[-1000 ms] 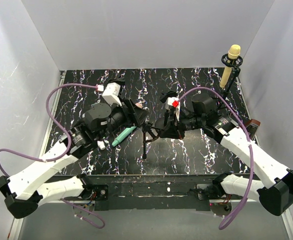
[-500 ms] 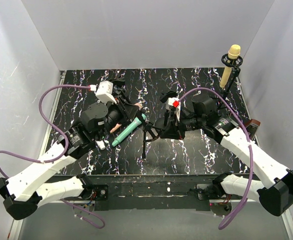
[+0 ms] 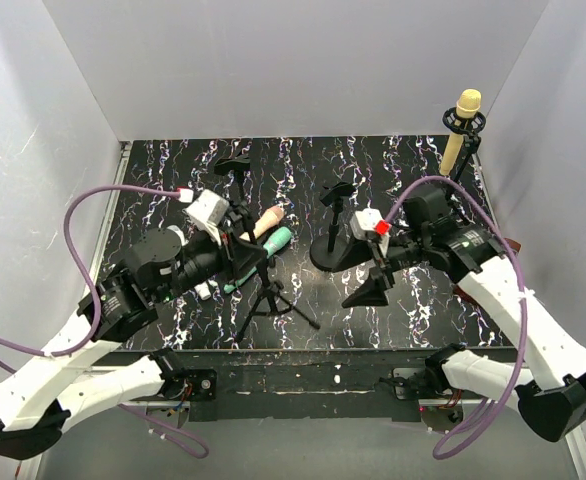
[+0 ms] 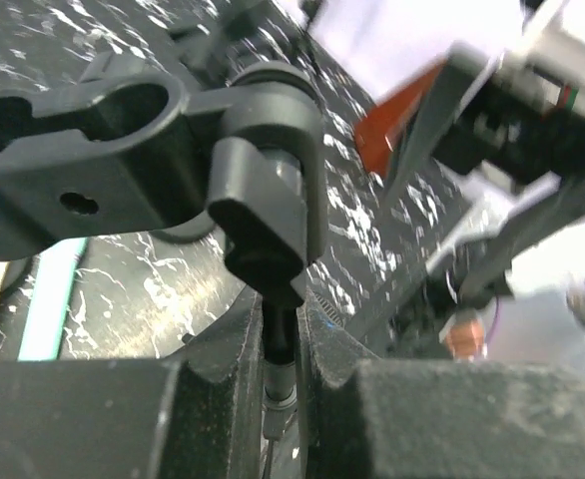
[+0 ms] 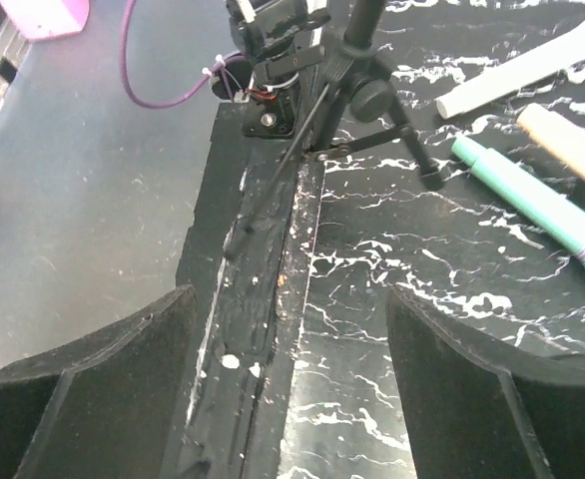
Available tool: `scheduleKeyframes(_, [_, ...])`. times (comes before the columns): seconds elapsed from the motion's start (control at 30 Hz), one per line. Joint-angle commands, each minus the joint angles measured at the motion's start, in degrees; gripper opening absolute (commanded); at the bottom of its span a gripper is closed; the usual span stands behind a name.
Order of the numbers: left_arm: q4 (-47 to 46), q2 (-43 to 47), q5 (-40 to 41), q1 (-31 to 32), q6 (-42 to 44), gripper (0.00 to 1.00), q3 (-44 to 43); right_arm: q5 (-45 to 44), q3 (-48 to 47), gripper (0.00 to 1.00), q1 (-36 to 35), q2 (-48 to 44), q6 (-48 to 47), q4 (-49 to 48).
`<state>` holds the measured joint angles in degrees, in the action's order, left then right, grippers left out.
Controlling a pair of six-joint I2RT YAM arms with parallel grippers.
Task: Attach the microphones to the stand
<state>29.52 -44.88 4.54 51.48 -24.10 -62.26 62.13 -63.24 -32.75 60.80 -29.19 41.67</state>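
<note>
Teal microphone (image 3: 279, 238) lies beside tripod stand (image 3: 270, 298).

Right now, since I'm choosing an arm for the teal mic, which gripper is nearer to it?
Left. The left gripper, shut on the tripod, is right beside the teal mic. The right gripper, open, is far off to the mic's right.

The tripod stand (image 3: 270, 295) has shifted left and toward the near edge, and is now clamped in the left gripper (image 3: 258, 262). That gripper has swung off the peach mic's head and now covers the middle of the teal mic (image 3: 273, 241). The right gripper (image 3: 370, 290) has drawn away rightward, fingers spread apart.
</note>
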Motion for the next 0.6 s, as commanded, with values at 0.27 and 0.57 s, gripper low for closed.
scheduleKeyframes(0.27, [7.04, -13.29, -45.83, 0.2, 27.59, 0.0, -3.56, -0.51, -18.04, 0.87, 2.08, -0.16, -36.19, 27.49])
scheduleKeyframes(0.57, [5.64, -22.35, -52.43, 0.2, 32.45, 0.0, -7.61, 0.35, -17.46, 0.88, 2.08, 1.35, -38.05, 27.24])
